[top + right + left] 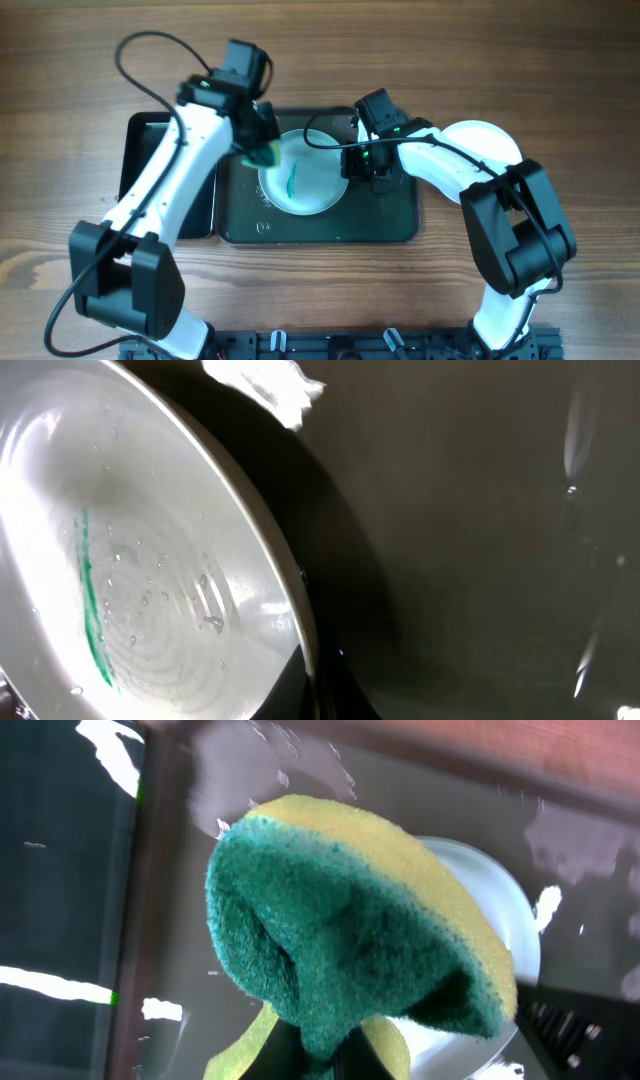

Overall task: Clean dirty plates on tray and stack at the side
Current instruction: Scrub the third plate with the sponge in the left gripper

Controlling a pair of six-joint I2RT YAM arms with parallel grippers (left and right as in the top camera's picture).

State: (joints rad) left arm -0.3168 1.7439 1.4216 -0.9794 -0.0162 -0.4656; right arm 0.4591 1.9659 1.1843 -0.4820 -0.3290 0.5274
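A white plate (305, 185) with a teal streak and water drops lies on the dark tray (320, 228). My left gripper (262, 152) is shut on a green and yellow sponge (350, 920) and holds it over the plate's left rim (500, 920). My right gripper (352, 165) is shut on the plate's right rim (150, 560), one finger inside and one outside (315, 680). Another white plate (490, 135) lies on the bare wood to the right, partly hidden by my right arm. No pale blue plate shows.
A smaller, narrower black tray (140, 150) lies against the dark tray's left side, under my left arm. The dark tray's wet floor (480, 540) shows right of the plate. Brown wood tabletop (560, 60) surrounds both trays.
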